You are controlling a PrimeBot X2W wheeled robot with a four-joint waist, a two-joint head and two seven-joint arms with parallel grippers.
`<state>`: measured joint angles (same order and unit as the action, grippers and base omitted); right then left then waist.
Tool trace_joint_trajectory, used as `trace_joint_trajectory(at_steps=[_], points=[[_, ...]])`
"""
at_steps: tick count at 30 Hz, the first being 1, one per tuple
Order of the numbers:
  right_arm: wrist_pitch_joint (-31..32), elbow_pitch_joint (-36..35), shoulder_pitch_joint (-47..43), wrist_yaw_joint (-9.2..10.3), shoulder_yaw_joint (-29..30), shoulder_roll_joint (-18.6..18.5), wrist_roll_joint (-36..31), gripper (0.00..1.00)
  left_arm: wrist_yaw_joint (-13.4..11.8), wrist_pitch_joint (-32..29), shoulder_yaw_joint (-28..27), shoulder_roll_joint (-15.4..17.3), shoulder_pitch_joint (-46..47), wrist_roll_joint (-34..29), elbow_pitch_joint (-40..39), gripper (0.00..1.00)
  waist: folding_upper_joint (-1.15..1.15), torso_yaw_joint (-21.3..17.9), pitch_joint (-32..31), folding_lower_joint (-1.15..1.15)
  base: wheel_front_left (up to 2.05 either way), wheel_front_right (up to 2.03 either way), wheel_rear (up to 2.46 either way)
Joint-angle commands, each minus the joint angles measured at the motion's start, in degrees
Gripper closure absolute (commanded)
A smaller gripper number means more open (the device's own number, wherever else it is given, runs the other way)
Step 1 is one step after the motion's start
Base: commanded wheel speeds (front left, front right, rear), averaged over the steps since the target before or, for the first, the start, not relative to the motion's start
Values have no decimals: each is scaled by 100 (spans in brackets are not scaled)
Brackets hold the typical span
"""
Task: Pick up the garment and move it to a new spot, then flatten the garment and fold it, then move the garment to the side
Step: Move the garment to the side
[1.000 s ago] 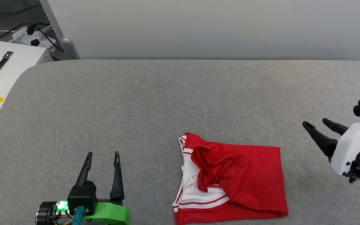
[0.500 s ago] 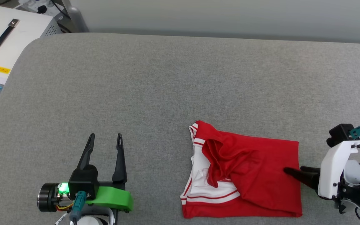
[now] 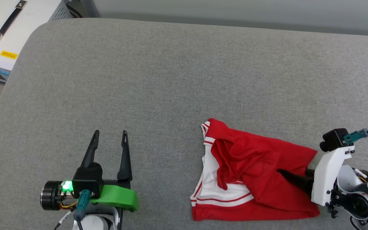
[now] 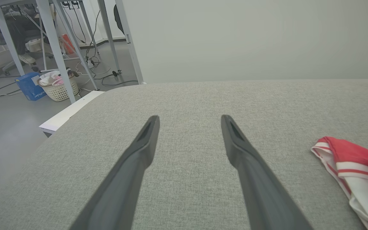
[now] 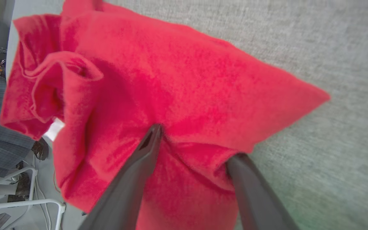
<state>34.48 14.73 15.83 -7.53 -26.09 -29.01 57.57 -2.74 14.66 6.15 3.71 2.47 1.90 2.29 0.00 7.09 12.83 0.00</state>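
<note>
Crumpled red garment (image 3: 254, 159) (white-trimmed) on woven grey table (image 3: 171, 80).

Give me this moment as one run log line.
phase: pickup | right tool: open, straddling fold of red-and-white jersey garment | left tool: open, idle over grey fabric table

the garment (image 3: 260, 172) is soft, matt red knit cloth, creased. the table (image 3: 171, 80) wears a coarse grey woven fabric. the left gripper (image 3: 110, 132) has matt dark plastic fingers (image 3: 125, 153) and a smooth, faintly shiny green plastic bracket (image 3: 120, 198).
</note>
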Motion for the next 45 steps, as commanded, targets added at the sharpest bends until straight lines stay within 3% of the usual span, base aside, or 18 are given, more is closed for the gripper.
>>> trace_joint_trajectory(at_steps=[1, 13, 29, 37, 45], points=[[-155, 93, 29, 4, -166, 100, -30, 100, 12, 34, 5, -28, 114, -28, 17, 0, 0, 2, -27, 0, 0, 0, 0], [-1492, -458, 633, 4, -680, -498, -531, 100, -31, 34, -15, -42, -123, -2, 49, 0, 0, -221, -436, 0, 0, 0, 0], [-1717, -1155, 1193, 4, -1085, -1265, -886, 100, -41, 34, -145, -41, -309, -13, -73, 0, 0, -1649, -488, 0, 0, 0, 0], [-1736, -781, 1520, 4, -841, -1523, -885, 100, -30, 34, -161, 31, -52, -107, -207, 0, 0, -1988, 8, 0, 0, 0, 0], [-1794, 256, 2206, 4, -533, -2007, -1085, 100, -22, 34, -219, 187, 362, -161, -454, 0, 0, -1978, 838, 0, 0, 0, 0]])
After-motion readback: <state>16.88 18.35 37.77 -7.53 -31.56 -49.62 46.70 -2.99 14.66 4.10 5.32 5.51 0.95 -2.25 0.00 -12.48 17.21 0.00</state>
